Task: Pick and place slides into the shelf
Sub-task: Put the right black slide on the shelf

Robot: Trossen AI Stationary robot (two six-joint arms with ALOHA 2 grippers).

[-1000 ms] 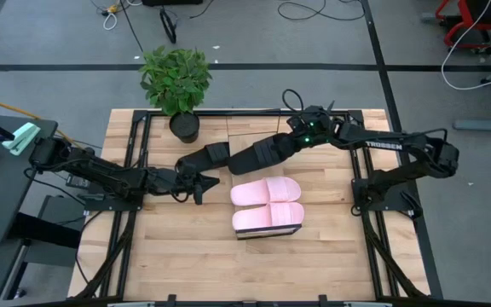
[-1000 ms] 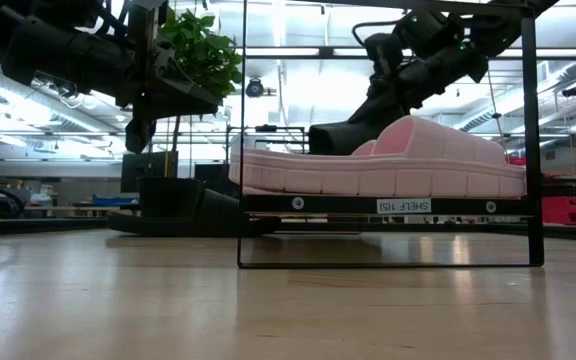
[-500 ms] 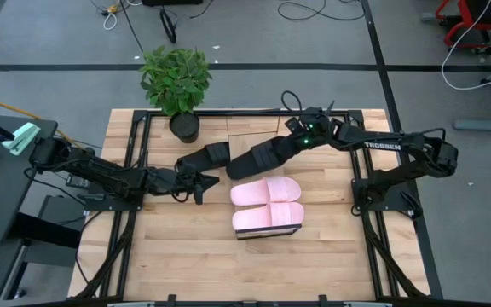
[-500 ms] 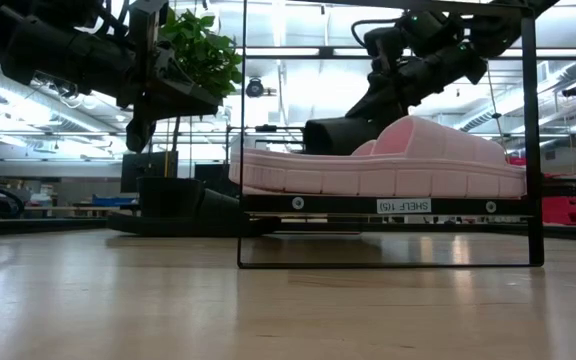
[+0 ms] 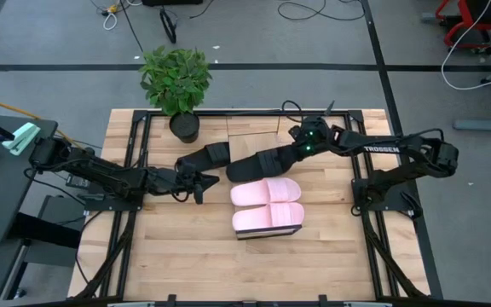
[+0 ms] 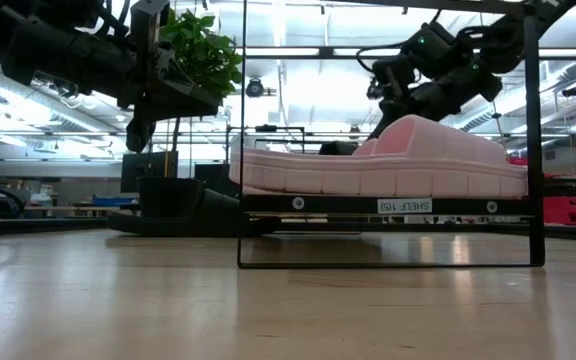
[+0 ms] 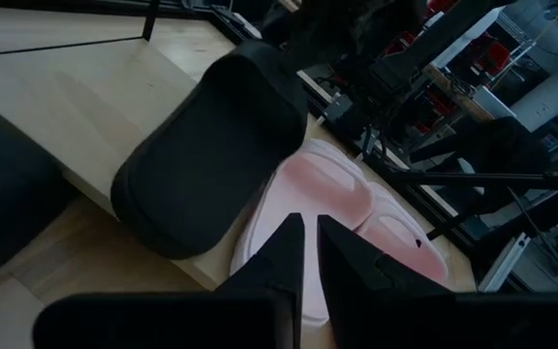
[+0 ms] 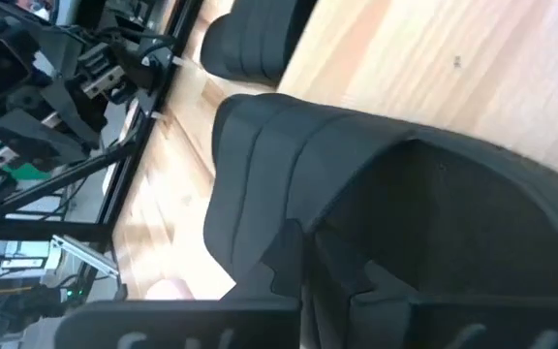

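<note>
Your right gripper is clamped on a black slide by its strap and holds it in the air over the shelf's top board, behind the pink slides; the right wrist view shows the fingers pinching the strap edge. The heel end points toward the left arm and hangs lower than the gripper.

Step in hand, as I read it: bring this slide to the shelf and set it down.
- The top board already carries two pink slides side by side, but there is still room behind them. Aim for that free space.
- The slide hangs from one strap edge, so it can swing. Move slowly and keep the sole level before lowering.
- Come in clear of the pink pair; a nudge could push one off the board.
- Open only once the sole rests on the board.

Your left gripper waits well above the worktop, near the second black slide, which lies on the worktop beside the plant pot. Its fingers look nearly together with nothing between them in the left wrist view. Keep it parked so it stays out of the right arm's path.

Count:
- black slides: 2 (one held, one on the worktop)
- pink slides: 2, both on the shelf top
- shelf: 1
- plant: 1

So two of four are placed, by this look.
</note>
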